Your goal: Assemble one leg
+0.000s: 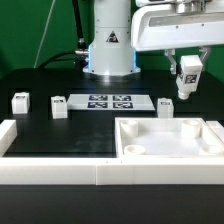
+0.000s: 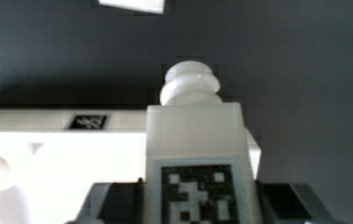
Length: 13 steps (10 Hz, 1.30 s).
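My gripper [image 1: 187, 68] is shut on a white leg [image 1: 187, 76] with a black-and-white tag and holds it in the air above the table just behind the far right part of the big white tray-like part [image 1: 168, 150]. In the wrist view the leg [image 2: 198, 140] fills the middle, its rounded peg end pointing away from the gripper [image 2: 198, 205], with dark fingers on both sides of it. The tray's edge [image 2: 48, 122] with a small tag lies below it. Three more legs rest on the table: one [image 1: 19, 102], another [image 1: 59, 106] and a third [image 1: 166, 105].
The marker board [image 1: 110, 101] lies on the black table between the loose legs. The robot base [image 1: 108, 45] stands behind it. A white wall [image 1: 50, 165] runs along the table's front and the exterior view's left.
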Each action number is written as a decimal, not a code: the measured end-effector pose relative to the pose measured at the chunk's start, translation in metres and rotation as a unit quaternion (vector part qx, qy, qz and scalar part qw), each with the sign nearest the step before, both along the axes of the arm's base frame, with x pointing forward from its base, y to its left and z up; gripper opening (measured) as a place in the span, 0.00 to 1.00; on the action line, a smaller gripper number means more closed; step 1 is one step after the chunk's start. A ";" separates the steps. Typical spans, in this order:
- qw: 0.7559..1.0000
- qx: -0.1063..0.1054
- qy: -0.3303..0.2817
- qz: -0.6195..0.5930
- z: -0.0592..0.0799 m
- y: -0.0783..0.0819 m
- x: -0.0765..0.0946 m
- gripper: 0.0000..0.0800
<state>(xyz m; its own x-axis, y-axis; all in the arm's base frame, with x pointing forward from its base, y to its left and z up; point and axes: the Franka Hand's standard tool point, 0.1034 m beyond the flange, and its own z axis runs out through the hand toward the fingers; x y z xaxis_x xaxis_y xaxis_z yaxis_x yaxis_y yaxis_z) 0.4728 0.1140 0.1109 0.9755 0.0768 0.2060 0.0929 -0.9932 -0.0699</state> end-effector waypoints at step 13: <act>0.993 0.004 -0.116 0.030 0.004 -0.015 0.119 0.36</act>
